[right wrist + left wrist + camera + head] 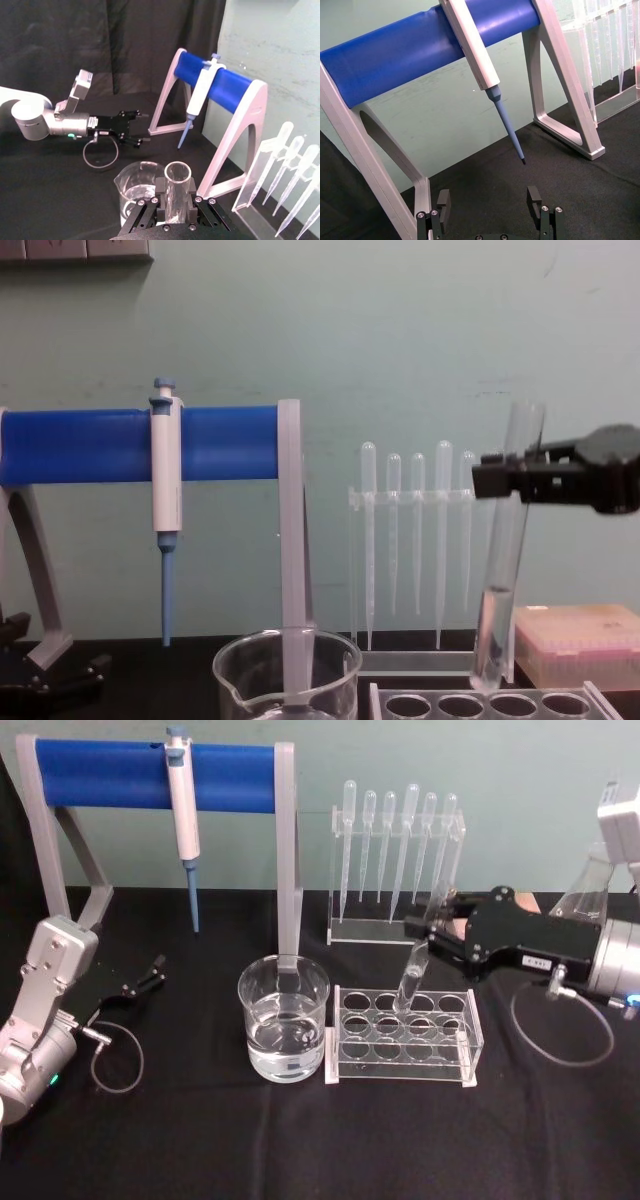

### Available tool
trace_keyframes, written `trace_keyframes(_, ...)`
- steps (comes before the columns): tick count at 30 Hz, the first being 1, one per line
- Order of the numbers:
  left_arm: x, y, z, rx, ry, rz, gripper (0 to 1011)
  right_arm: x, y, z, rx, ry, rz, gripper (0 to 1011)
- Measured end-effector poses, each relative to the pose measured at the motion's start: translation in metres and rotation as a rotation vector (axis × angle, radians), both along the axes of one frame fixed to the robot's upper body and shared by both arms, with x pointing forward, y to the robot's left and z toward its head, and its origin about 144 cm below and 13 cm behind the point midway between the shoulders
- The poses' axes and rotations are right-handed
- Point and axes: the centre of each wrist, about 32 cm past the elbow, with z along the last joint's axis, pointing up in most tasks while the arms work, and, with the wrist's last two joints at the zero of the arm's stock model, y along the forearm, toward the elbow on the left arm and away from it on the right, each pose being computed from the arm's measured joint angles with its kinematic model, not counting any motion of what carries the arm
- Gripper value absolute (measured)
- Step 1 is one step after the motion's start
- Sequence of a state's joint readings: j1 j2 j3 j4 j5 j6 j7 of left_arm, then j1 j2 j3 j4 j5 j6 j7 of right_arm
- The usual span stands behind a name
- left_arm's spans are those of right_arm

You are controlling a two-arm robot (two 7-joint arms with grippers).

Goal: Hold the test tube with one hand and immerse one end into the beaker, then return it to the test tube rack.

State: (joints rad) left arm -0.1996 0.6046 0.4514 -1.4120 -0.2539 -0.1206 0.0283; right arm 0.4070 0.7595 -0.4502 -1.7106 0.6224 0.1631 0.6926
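Glass test tube (412,978) is being clamped over the rack (400,1066) by the right gripper (425,932).
Next, probably leftward to the beaker (250,1012); left gripper (148,977) is idling open.

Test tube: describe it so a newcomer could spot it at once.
Find the clear rack with round holes right of the beaker. Over its back row, tilted, hangs the test tube, pinched by the right gripper. Unlike the thin bulb-topped pipettes behind, it is wider, with an open rim.
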Motion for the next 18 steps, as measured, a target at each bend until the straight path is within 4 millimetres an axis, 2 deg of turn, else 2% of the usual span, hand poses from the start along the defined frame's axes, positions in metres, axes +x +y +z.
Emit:
trace_keyframes(9, 0.000, 0.000, 0.000, 0.000, 0.000, 0.000, 1000, 0.009, 0.000, 0.018, 0.004, -0.013, -0.001, 225)
trace_keyframes(18, 0.000, 0.000, 0.000, 0.000, 0.000, 0.000, 1000, 0.010, 0.001, 0.019, 0.004, -0.011, 0.004, 225)
